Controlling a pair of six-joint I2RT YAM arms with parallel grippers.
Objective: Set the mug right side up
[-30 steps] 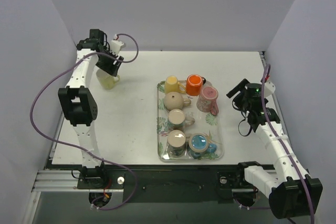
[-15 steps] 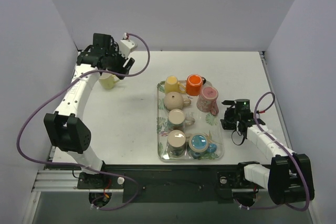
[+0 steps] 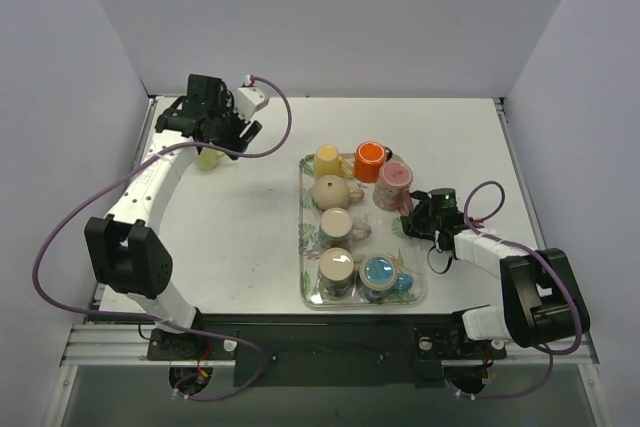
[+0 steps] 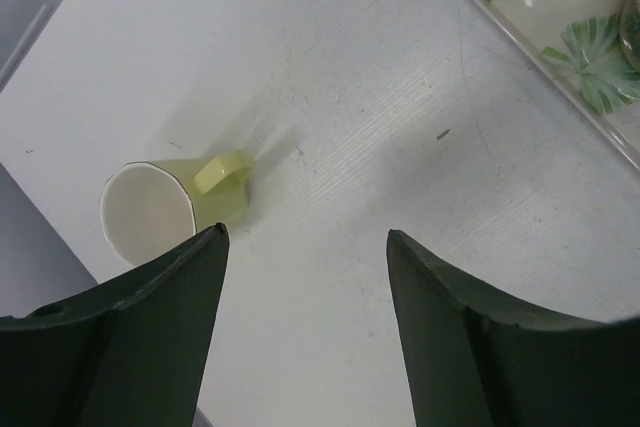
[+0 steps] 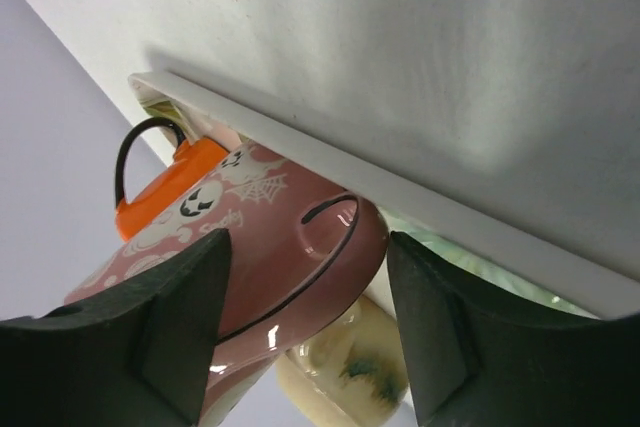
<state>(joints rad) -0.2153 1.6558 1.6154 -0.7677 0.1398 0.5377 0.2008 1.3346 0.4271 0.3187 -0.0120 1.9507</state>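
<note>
A yellow-green mug (image 3: 207,157) stands upright on the table at the far left, and in the left wrist view (image 4: 165,209) its white inside shows. My left gripper (image 3: 214,129) (image 4: 305,237) is open and empty, above the mug and just to its right. A pink Halloween-print mug (image 3: 395,187) stands at the right side of the floral tray (image 3: 413,290). My right gripper (image 3: 413,211) (image 5: 305,239) is open, low at the tray's right rim, with its fingers on either side of the pink mug's handle (image 5: 335,230). The pink mug is upside down.
The tray also holds a yellow mug (image 3: 327,160), an orange mug (image 3: 370,160) (image 5: 168,182), a cream mug with its base up (image 3: 330,192), a blue-filled mug (image 3: 380,272) and others. The tray's white rim (image 5: 420,202) runs close under my right fingers.
My left gripper has come off the yellow-green mug and moved up and right, leaving it standing. My right arm has swung left and down to the tray's right edge by the pink mug.
</note>
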